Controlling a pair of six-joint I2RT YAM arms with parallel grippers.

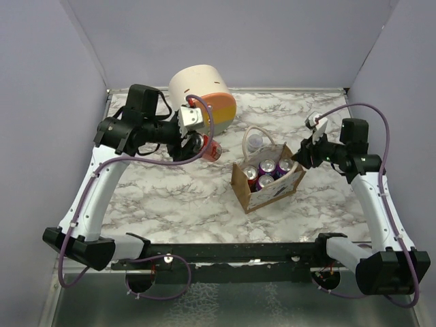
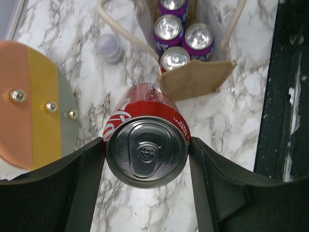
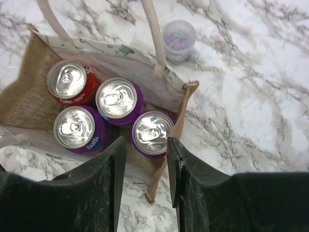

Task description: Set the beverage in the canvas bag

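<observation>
- The left fingers (image 2: 82, 193) are closed on the red can (image 2: 146, 150), near the cream cylinder (image 1: 197, 85).
- The right fingers (image 3: 96, 193) are set narrow astride the rim of the canvas bag (image 1: 269, 194); a grip cannot be told.
- Open tabletop (image 1: 170, 204) is seen between can and bag.

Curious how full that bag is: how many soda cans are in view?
5. Four stand in the canvas bag: one red can and three purple cans. The fifth can, red, sits in the left end effector. None looks hidden.
</observation>
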